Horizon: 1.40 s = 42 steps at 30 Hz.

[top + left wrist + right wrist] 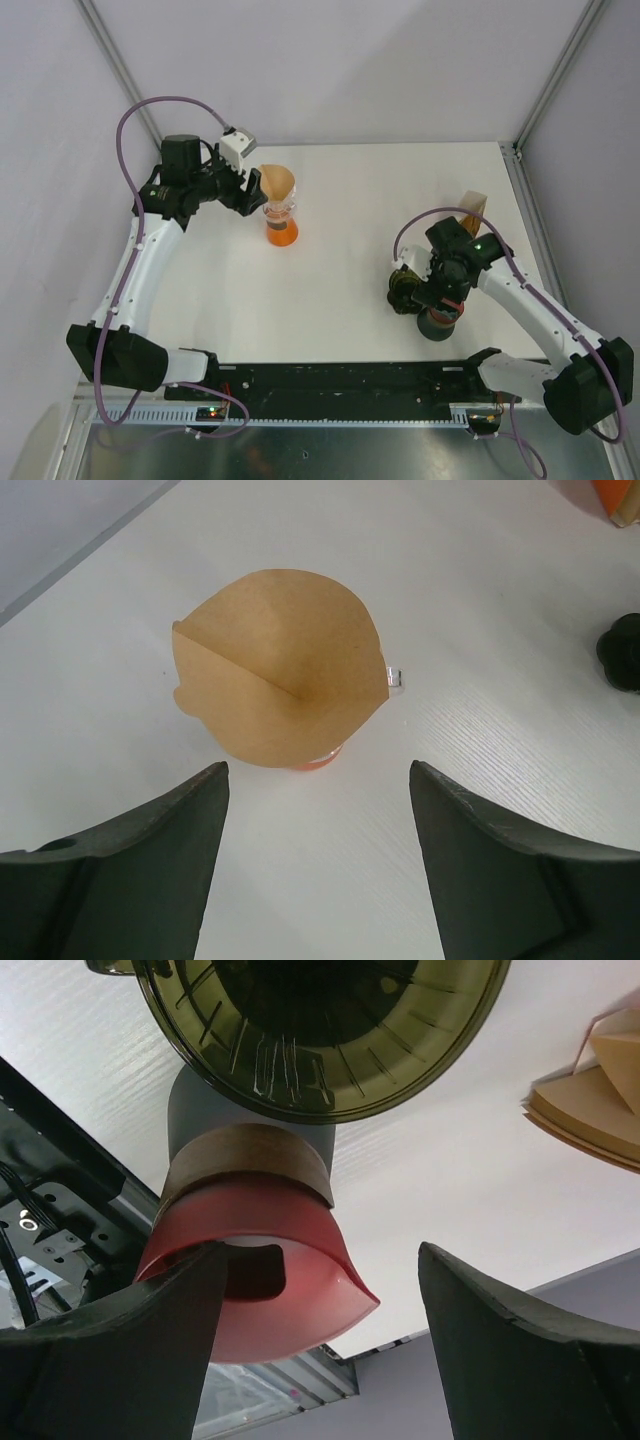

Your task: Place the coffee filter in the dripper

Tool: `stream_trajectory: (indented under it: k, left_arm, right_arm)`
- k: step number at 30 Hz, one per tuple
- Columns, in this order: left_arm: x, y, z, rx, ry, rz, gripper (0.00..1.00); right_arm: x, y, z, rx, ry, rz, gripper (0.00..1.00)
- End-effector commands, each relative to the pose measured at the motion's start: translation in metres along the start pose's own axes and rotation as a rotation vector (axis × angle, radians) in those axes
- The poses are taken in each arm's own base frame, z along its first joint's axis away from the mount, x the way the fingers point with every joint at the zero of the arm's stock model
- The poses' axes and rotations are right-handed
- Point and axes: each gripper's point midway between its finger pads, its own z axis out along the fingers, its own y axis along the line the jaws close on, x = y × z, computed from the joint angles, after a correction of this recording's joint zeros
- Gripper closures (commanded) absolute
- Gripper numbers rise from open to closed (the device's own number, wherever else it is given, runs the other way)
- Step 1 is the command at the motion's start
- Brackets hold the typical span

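The coffee filter (pixel 280 675) sits cone-like atop the orange vessel (pixel 281 229); the left gripper (pixel 318 772) hangs just beside that vessel, released and empty. Thin paper, light and easily creased, it likely wants a gentle rim pinch.

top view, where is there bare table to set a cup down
Bare: the middle of the white table, between the orange glass vessel under the brown paper filter and the dark olive plastic dripper; also the back strip toward the tan filter stack. Crowded: around the olive dripper and the grey wood-banded cylinder.
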Motion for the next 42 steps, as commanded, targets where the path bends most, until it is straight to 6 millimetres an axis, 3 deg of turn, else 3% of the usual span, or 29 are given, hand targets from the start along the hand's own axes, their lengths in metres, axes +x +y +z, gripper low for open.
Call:
stream_trajectory:
  k: [1,3,9,20,26,29,32,37,42]
  left_arm:
    - [-0.012,-0.006,-0.009,0.009,-0.05,0.047,0.22]
    - [-0.012,-0.006,-0.009,0.009,-0.049,0.047,0.22]
    - [-0.012,-0.007,-0.01,0.009,-0.051,0.048,0.22]
    - [-0.011,-0.005,-0.01,-0.003,-0.046,0.049,0.22]
    - [-0.009,-0.005,-0.007,0.009,-0.04,0.041,0.22]
    - [-0.008,-0.005,-0.006,0.009,-0.038,0.04,0.22]
    - [-0.009,-0.005,-0.007,0.006,-0.039,0.041,0.22]
    - [-0.008,-0.004,-0.007,0.001,-0.037,0.042,0.22]
    - [-0.007,-0.002,-0.007,-0.01,-0.033,0.045,0.22]
  right_arm:
    - [-0.005,-0.005,0.006,0.029,0.0,-0.046,0.19]
    - [-0.011,0.001,0.007,0.002,-0.031,-0.061,0.22]
    - [-0.02,0.026,0.007,-0.09,-0.07,-0.112,0.48]
    - [-0.038,0.06,0.012,-0.183,-0.075,-0.249,0.78]
    - [-0.074,0.079,0.01,-0.214,-0.128,-0.371,0.98]
    - [-0.101,0.086,0.01,-0.212,-0.163,-0.435,1.0]
    - [-0.132,0.081,0.014,-0.162,-0.215,-0.453,1.0]
    - [-0.172,0.046,0.03,-0.027,-0.225,-0.404,1.0]
    - [-0.196,0.013,0.048,0.051,-0.172,-0.359,1.0]
